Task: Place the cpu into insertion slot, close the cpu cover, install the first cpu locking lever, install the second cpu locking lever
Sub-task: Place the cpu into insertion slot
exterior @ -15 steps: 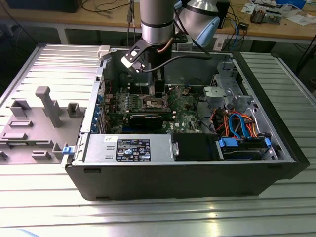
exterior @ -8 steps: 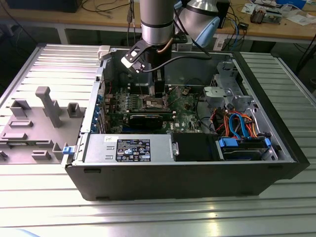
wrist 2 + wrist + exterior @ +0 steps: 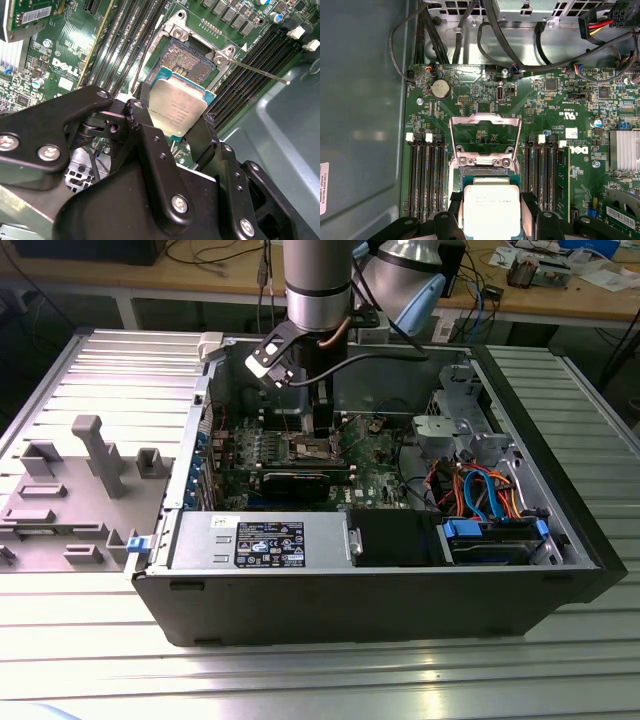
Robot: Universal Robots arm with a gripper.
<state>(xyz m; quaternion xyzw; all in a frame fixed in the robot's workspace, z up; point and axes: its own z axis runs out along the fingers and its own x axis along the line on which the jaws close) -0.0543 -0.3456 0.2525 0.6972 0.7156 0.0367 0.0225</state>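
Note:
My gripper (image 3: 318,430) reaches down into the open computer case and is shut on the cpu (image 3: 177,107), a silver-topped square chip clamped by its edges between the black fingers (image 3: 141,107). The cpu (image 3: 490,207) hangs tilted just above the insertion slot (image 3: 187,57), whose dark centre and metal rim lie partly exposed on the green board. The cpu cover (image 3: 485,118) stands flipped open beyond the slot, the board showing through its square opening. A thin locking lever (image 3: 260,71) sticks out, released, beside the slot.
Memory slots (image 3: 427,170) flank the socket on both sides. A black expansion card (image 3: 305,485), the power supply (image 3: 265,540) and a bundle of coloured cables (image 3: 480,490) sit inside the case. A grey fixture tray (image 3: 70,490) lies at the exterior view's left.

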